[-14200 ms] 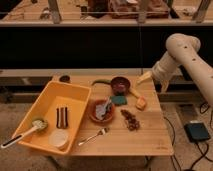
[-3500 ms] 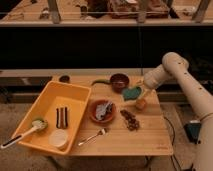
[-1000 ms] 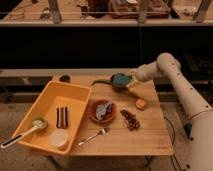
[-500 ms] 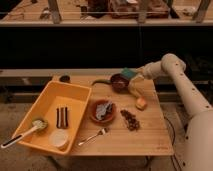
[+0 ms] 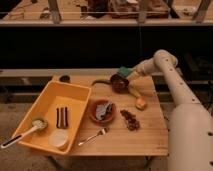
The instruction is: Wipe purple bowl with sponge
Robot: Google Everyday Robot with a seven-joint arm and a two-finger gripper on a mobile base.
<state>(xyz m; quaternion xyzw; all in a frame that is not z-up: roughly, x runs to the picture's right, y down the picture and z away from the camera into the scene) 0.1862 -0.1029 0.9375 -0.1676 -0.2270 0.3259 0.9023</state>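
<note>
**A:** Where did the gripper (image 5: 126, 76) sit?

**B:** At the back of the table (image 5: 145, 139), over the far right rim of the purple bowl (image 5: 118, 84). The arm reached in from the right. Its fingers were closed on the sponge (image 5: 123, 71); the gap between them could not be read.

**A:** Attitude of bowl and sponge?

**B:** The bowl stood upright, mouth up, close to the back edge and right of centre. The sponge was tilted just above the rim. Contact with the bowl could not be told, nor the sponge's long axis.

**A:** Clearances?

**B:** There was a long yellow object at the bowl's right side, bare wood from there to the right edge, and more at the front right corner. A yellow-orange block (image 5: 141, 103) lay near, front right. The orange-brown bowl (image 5: 102, 121) stood front left, apart. The fork (image 5: 93, 136) lay nearer the front edge. The yellow bin (image 5: 47, 102) took up the left side.
</note>
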